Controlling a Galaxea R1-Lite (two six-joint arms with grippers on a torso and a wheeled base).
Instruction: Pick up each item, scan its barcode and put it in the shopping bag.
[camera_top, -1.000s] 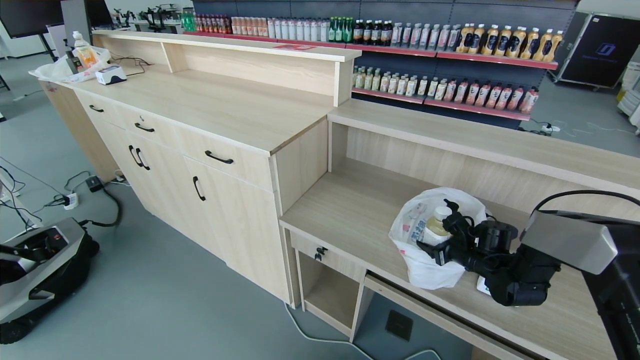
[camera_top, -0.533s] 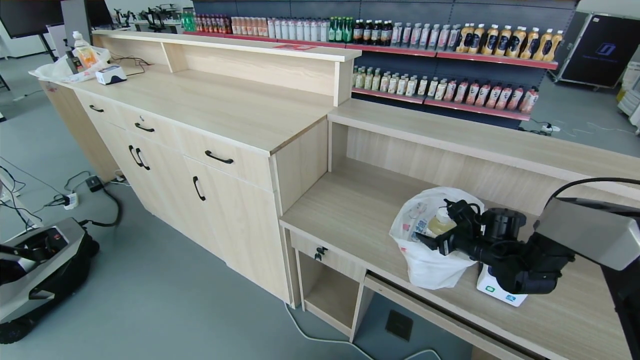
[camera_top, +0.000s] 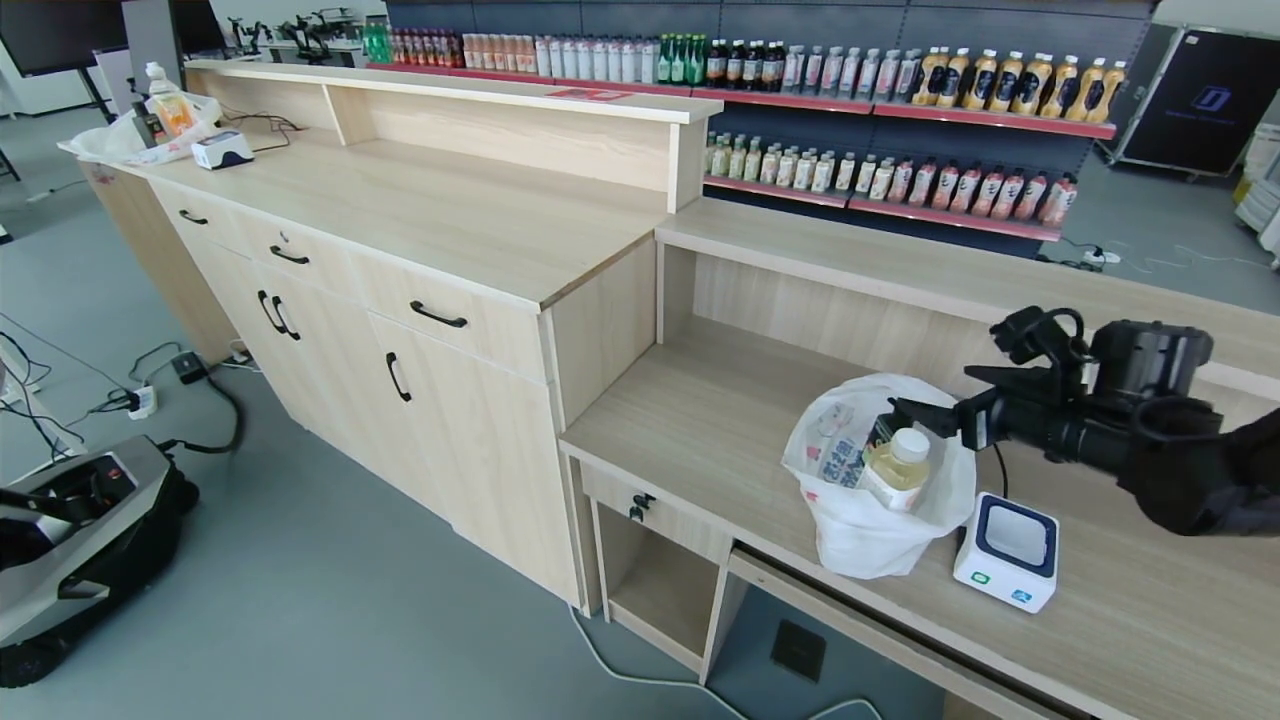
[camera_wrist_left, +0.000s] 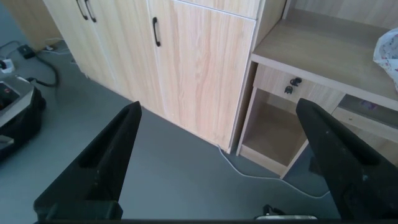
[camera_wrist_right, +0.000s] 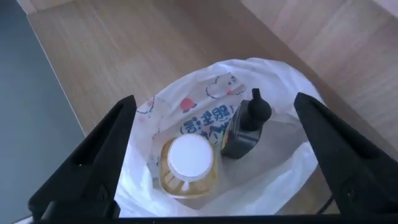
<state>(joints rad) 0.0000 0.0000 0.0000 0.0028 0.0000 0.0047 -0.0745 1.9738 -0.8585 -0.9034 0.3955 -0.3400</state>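
White plastic shopping bag (camera_top: 868, 535) is set near the worktop's (camera_top: 700, 420) front edge, just beside the scanner (camera_top: 1007, 550). A yellow bottle (camera_top: 897, 468) and what may be a dark pump bottle (camera_wrist_right: 245, 130) are contained in it. The right end effector (camera_top: 950, 372) is held wide open above the bag, nothing gripped.

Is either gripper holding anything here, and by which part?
Nothing is held. The right gripper hangs open above the shopping bag, the left gripper open over the floor.
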